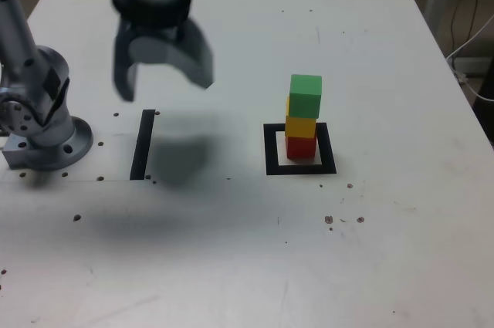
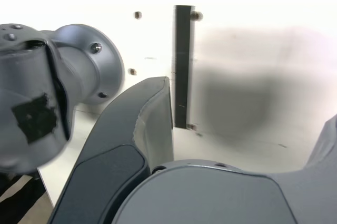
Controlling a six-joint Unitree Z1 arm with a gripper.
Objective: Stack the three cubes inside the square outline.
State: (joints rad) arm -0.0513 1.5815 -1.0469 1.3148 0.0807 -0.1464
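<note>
In the exterior view, the red cube (image 1: 301,148), yellow cube (image 1: 301,126) and green cube (image 1: 306,96) form a stack, red lowest and green on top, inside the square outline (image 1: 272,167). The stack is well apart from the gripper (image 1: 165,87), which hangs blurred toward the exterior view's left, its fingers spread apart.

The wrist view shows the fingers wide apart with nothing between them, the black strip (image 2: 182,66) and the arm's base (image 2: 89,63) up close; neither cubes nor outline appear there, only in the exterior view.
</note>
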